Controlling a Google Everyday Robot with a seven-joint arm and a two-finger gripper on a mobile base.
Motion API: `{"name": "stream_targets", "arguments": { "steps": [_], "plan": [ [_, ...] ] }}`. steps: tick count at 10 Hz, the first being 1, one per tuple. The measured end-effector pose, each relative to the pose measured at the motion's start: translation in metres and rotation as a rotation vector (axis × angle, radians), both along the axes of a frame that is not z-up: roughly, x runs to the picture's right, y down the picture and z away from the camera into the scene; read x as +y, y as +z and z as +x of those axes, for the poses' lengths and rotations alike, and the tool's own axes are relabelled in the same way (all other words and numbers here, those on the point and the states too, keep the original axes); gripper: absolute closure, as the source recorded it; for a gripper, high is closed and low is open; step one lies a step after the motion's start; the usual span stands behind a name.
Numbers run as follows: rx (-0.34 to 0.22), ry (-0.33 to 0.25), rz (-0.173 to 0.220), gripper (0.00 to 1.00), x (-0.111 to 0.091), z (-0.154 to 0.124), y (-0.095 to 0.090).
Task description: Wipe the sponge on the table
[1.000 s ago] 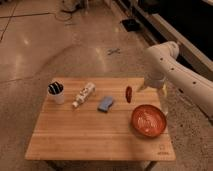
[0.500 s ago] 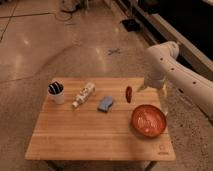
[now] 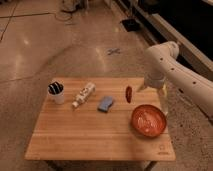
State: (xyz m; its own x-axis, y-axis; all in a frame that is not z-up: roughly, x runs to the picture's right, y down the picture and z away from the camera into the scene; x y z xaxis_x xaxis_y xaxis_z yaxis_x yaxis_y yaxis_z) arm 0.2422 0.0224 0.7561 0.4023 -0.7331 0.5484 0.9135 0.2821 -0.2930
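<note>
gripper hangs at arm's end over far right edge of table, just behind red bowl. gripper state: open. nothing seen in it.

sponge lies flat on table, mid-top, free of gripper, between white bottle and small red thing.

key relation: sponge sits to picture-left of gripper and slightly nearer camera, red thing between them. long axis seems to slant near-left to far-right.

scene fits sponge awaiting pickup or set down after wiping.

The white arm reaches in from the right, bent sharply downward, its gripper hanging at the lower end
</note>
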Motion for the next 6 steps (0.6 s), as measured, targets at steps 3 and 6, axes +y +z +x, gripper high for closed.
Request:
{"name": "stream_targets", "arguments": {
  "steps": [3,6],
  "plan": [
    [-0.07,0.024,0.028,0.2,-0.018,-0.071,0.012],
    [-0.124,0.01,0.069,0.2,-0.043,-0.141,0.033]
  ]
}}
